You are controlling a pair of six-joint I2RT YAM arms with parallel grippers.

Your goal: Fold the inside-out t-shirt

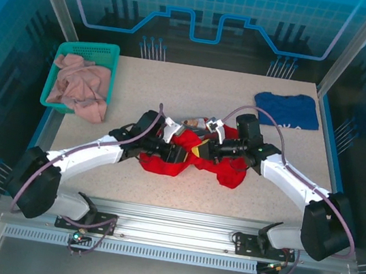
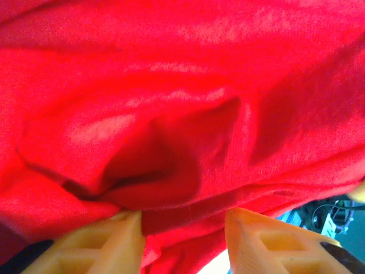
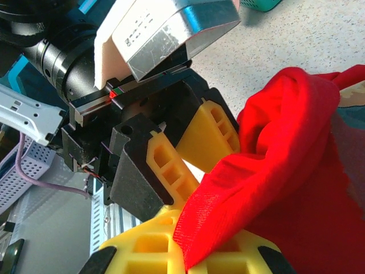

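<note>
Top view: I see the t-shirt (image 1: 165, 165) bunched at the middle of the table (image 1: 176, 88), between both arms. Left wrist: the left gripper (image 2: 182, 220) has its fingers apart, with red cloth sagging between them. Right wrist: the right gripper (image 3: 182, 251) is clamped on the t-shirt's edge.

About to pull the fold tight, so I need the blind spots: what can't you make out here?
Top view: outline, sleeves and collar of the inside-out t-shirt; it lies bunched, its own folds overlapping.
Left wrist view: which part of the t-shirt is at the left gripper; folds fill most of the frame.
Right wrist view: which hem or edge the right gripper pinches; the frame's bottom edge cuts it off.
</note>
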